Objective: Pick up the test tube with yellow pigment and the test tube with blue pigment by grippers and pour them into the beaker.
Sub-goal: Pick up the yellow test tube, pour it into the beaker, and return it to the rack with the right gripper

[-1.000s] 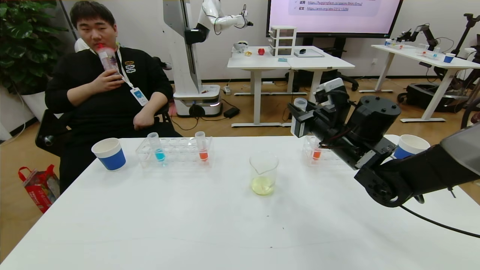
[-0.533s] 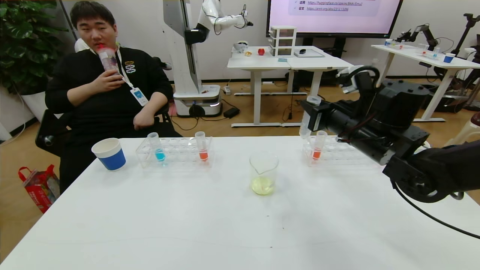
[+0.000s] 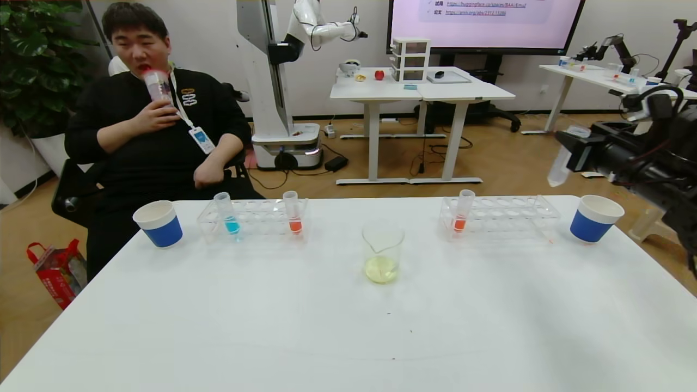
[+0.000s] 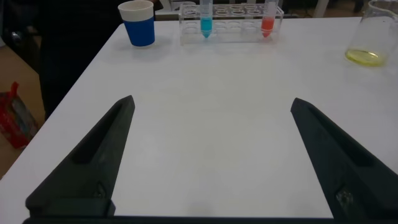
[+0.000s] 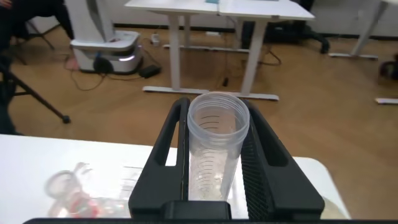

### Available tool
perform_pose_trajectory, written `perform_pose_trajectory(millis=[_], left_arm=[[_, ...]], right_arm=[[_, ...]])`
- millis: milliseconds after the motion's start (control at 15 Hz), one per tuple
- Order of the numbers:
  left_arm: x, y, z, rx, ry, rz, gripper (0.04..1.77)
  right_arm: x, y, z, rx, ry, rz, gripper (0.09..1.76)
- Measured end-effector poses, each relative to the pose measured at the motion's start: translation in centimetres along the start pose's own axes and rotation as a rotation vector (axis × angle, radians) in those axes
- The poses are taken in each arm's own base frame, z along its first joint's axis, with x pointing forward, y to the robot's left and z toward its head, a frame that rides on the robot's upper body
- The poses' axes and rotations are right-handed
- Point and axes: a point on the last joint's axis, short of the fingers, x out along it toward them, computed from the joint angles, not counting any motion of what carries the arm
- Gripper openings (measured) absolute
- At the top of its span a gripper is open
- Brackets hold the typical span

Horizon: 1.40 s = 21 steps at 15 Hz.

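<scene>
Right tool (image 3: pixel 566 149) clamping emptied test tube (image 3: pixel 560 166), arm cut off at frame edge

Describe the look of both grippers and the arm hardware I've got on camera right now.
The right gripper has two matte black, ribbed fingers on a black base. In the head view its arm is bulky black housing with a black cable looping over it and a small white block near the wrist. The left gripper shows only as two flat, tapering matte black fingers; no markings are visible on either.
</scene>
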Motion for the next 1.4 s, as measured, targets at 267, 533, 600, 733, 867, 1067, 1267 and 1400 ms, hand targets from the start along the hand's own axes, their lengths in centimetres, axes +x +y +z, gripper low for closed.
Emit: perform_pose_trajectory(millis=[267, 533, 600, 733, 867, 1067, 1267, 1400], left_arm=[[0.0, 0.0, 0.0, -0.001, 0.000, 0.000, 1.75], [0.0, 0.0, 0.0, 0.000, 0.000, 0.000, 1.75], [0.0, 0.0, 0.0, 0.000, 0.000, 0.000, 1.75], [0.0, 0.0, 0.0, 0.000, 0.000, 0.000, 1.75], [0.0, 0.0, 0.0, 0.000, 0.000, 0.000, 1.75], [0.0, 0.0, 0.0, 0.000, 0.000, 0.000, 1.75], [0.0, 0.0, 0.0, 0.000, 0.000, 0.000, 1.75], [0.0, 0.0, 0.0, 0.000, 0.000, 0.000, 1.75]], right_arm=[[0.4, -6.9, -1.5, -0.014, 0.027, -0.163, 0.49], [1.2, -10.1, -3.7, -0.007, 0.058, -0.230, 0.49], [1.4, -10.3, -4.2, -0.006, 0.061, -0.232, 0.49], [1.9, -10.5, -5.1, -0.009, 0.058, -0.230, 0.49], [2.4, -10.8, -6.3, -0.009, 0.056, -0.230, 0.49], [3.0, -11.0, -8.3, -0.003, 0.073, -0.230, 0.49], [3.3, -11.4, -10.1, -0.007, 0.068, -0.235, 0.49], [3.3, -11.3, -11.1, 0.000, 0.089, -0.228, 0.54]])
